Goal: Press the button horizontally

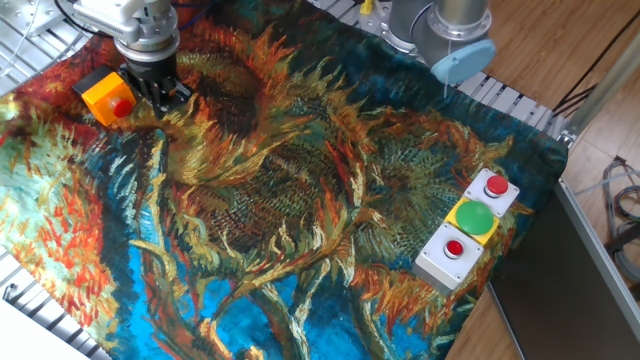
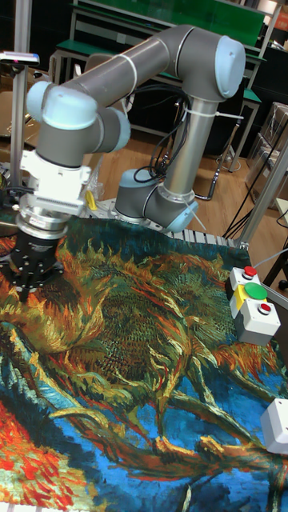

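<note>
The button (image 1: pixel 122 104) is a small red disc in the side of a small orange-yellow box (image 1: pixel 104 92) at the far left of the painted cloth. My gripper (image 1: pixel 160 92) hangs low over the cloth just right of that box, on the button's side, with its dark fingers pointing down. The gap between box and fingers is very small, and I cannot tell whether they touch. In the tall fixed view the gripper (image 2: pixel 32 278) is at the left edge and the box does not show. No view makes clear whether the fingertips are apart or together.
A row of three button boxes sits at the right edge of the cloth: a grey box with a red button (image 1: pixel 497 189), a yellow box with a big green button (image 1: pixel 473 218), and another grey box (image 1: pixel 452 252). The arm's base (image 1: pixel 440 25) stands behind the table.
</note>
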